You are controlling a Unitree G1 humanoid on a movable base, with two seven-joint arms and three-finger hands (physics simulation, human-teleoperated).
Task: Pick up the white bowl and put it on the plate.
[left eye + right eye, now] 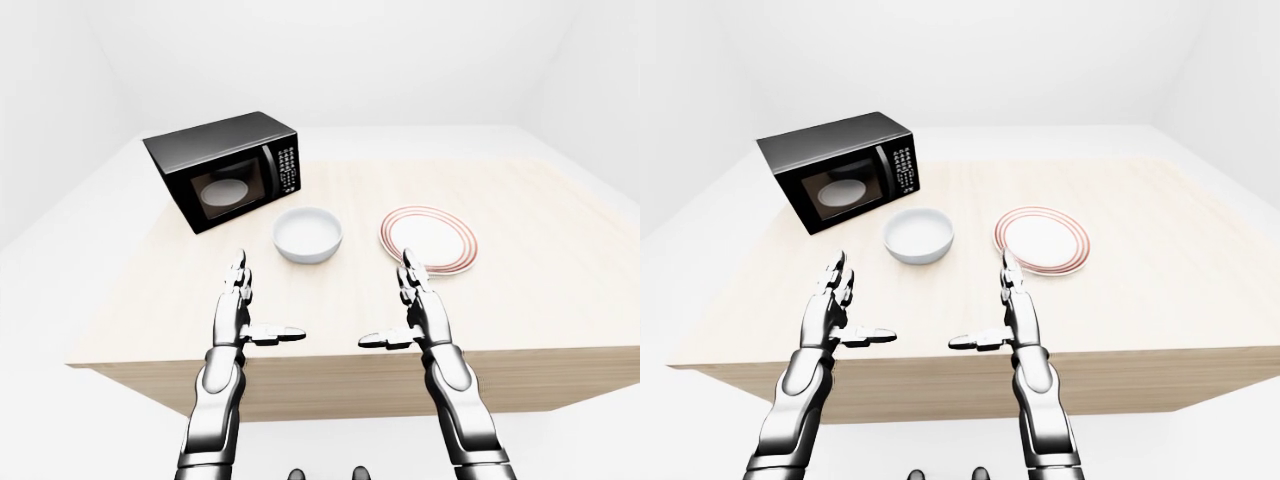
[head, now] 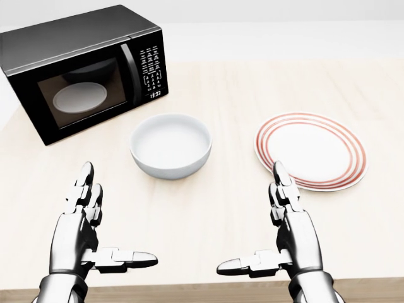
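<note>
The white bowl (image 2: 170, 146) stands empty on the wooden table (image 2: 252, 88), near the middle of the head view. To its right lies the white plate (image 2: 310, 151) with red rings, nothing on it. My left hand (image 2: 117, 218) hovers open at the lower left, below and left of the bowl, well apart from it. At the lower right my right hand (image 2: 252, 218) is open too, its fingertips (image 2: 278, 169) just short of the plate's near rim. Both hands hold nothing.
A black microwave (image 2: 82, 69) stands at the upper left, door shut, with a pale dish visible through its window. It sits close to the bowl's upper left. The table's near edge (image 2: 189, 287) runs just under my hands.
</note>
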